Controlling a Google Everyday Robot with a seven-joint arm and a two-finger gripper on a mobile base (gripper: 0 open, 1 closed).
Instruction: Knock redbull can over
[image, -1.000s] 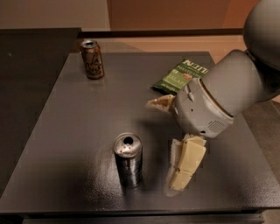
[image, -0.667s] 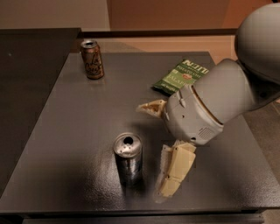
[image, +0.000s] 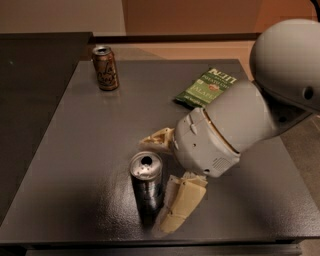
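Observation:
The redbull can (image: 146, 187) stands upright near the front middle of the dark grey table (image: 75, 150). It is slim and silver with a silver top. My gripper (image: 165, 180) sits right beside it on its right. One cream finger (image: 181, 204) lies along the can's right side, touching or nearly touching it. The other finger (image: 159, 138) points left just behind the can's top. The fingers are spread apart and hold nothing. My grey arm (image: 235, 125) comes in from the upper right.
A brown can with cursive script (image: 105, 67) stands upright at the back left. A green snack bag (image: 207, 87) lies flat at the back right, partly behind my arm. The table's front edge is close below the redbull can.
My gripper has moved left toward the redbull can, from a clear gap to right against it. The can still stands upright in the same place.

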